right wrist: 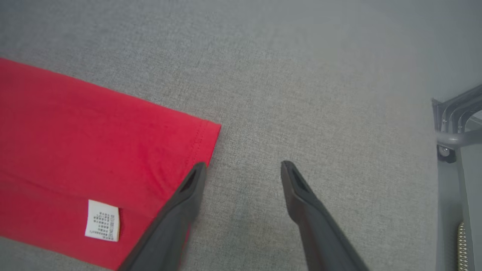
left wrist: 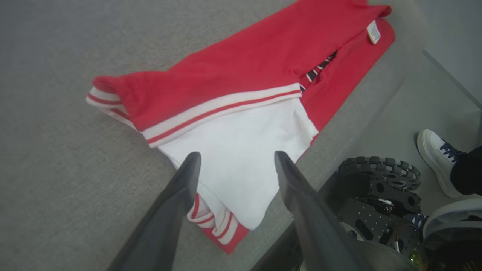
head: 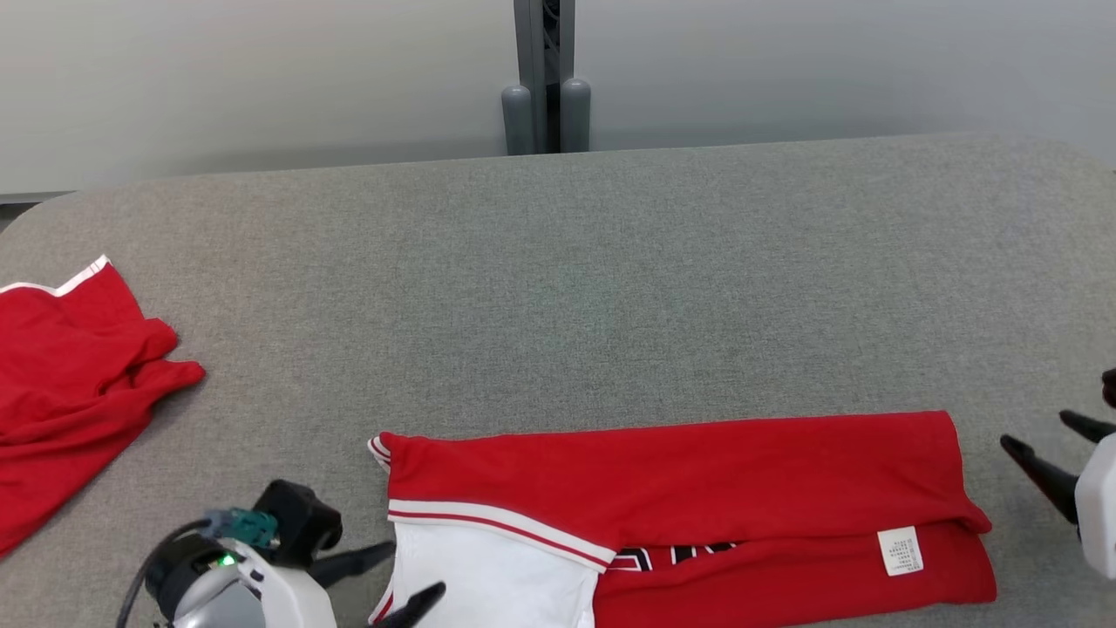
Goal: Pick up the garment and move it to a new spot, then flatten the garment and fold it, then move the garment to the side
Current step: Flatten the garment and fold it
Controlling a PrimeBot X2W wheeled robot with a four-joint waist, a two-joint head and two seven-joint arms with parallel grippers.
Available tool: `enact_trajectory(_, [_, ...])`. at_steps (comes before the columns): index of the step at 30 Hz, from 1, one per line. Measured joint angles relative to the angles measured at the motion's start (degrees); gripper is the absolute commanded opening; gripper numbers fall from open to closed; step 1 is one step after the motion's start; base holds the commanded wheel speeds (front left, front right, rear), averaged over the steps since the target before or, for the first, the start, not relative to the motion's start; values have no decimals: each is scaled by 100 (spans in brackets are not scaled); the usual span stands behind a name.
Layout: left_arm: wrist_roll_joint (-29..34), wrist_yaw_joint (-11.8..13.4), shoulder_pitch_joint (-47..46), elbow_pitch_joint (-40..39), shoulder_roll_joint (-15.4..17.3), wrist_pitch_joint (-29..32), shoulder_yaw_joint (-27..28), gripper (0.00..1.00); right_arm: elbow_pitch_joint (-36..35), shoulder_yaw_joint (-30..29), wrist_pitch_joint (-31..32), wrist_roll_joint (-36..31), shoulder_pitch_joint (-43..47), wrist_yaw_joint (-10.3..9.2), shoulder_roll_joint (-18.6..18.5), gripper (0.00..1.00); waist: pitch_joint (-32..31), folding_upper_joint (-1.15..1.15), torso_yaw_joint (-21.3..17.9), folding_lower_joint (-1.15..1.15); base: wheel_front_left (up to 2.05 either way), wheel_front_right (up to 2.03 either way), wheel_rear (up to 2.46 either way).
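Left claw point(left wrist: 237, 155) and right claw point(right wrist: 244, 163) hang released. The shirt point(head: 680, 471) lies close to the counter's point(head: 558, 262) near edge, so a tug could drop it.

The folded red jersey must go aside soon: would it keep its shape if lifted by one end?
Probably not: the jersey looks soft and thin, so it would likely droop and unfold. Its layers lie loosely, the white panel spilling out, so pushing may bunch it.

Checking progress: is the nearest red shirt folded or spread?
Folded: the shirt lies as a long strip, one red layer over another.
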Motion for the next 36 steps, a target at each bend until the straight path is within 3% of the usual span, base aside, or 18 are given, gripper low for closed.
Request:
enact_trajectory(7, [167, 326, -363, 62, -259, -905, 643, 100, -170, -1009, -961, -603, -110, 0, 644, 100, -20, 0, -20, 0, 0, 0, 0])
enact_trajectory(15, [309, 742, -578, 581, -1169, -2565, 1327, 100, -390, -1846, -2198, -1381, -94, 0, 1703, 100, -43, 0, -115, 0, 0, 0, 0])
enact_trajectory(19, [356, 786, -572, 914, -1614, -3462, 1566, 100, -425, -2176, -2724, -1651, -8, 0, 2231, 100, -57, 0, -180, 0, 0, 0, 0])
enact_trajectory(22, [513, 812, -536, 1174, -1895, -3810, 1693, 100, -458, -2294, -3026, -1833, 98, 0, 2577, 100, -52, 0, -225, 0, 0, 0, 0])
enact_trajectory(25, [843, 812, -378, 1457, -2185, -3899, 1831, 100, -491, -2368, -3205, -1974, 189, 0, 2881, 100, -38, 0, -267, 0, 0, 0, 0])
enact_trajectory(28, [1315, 784, -225, 1505, -2674, -3916, 2368, 100, -520, -2435, -3296, -2116, 332, 0, 3104, 100, -8, 0, -280, 0, 0, 0, 0])
enact_trajectory(29, [1315, 784, -225, 1505, -2674, -3916, 2368, 100, -520, -2435, -3296, -2116, 332, 0, 3104, 100, -8, 0, -280, 0, 0, 0, 0])
enact_trajectory(31, [1594, 602, -26, 1568, -2997, -3923, 2713, 100, -527, -2462, -3320, -2190, 418, 0, 3255, 100, 1, 0, -292, 0, 0, 0, 0])
enact_trajectory(32, [1813, 415, 266, 1685, -3334, -3922, 3076, 100, -544, -2444, -3334, -2316, 497, 0, 3359, 100, 4, 0, -308, 0, 0, 0, 0])
enact_trajectory(33, [1813, 415, 266, 1685, -3334, -3922, 3076, 100, -544, -2444, -3334, -2316, 497, 0, 3359, 100, 4, 0, -308, 0, 0, 0, 0])
enact_trajectory(36, [2298, 91, 488, 1742, -3695, -3923, 3605, 100, -654, -2475, -3350, -2352, 583, 0, 3530, 100, 12, 0, -321, 0, 0, 0, 0])
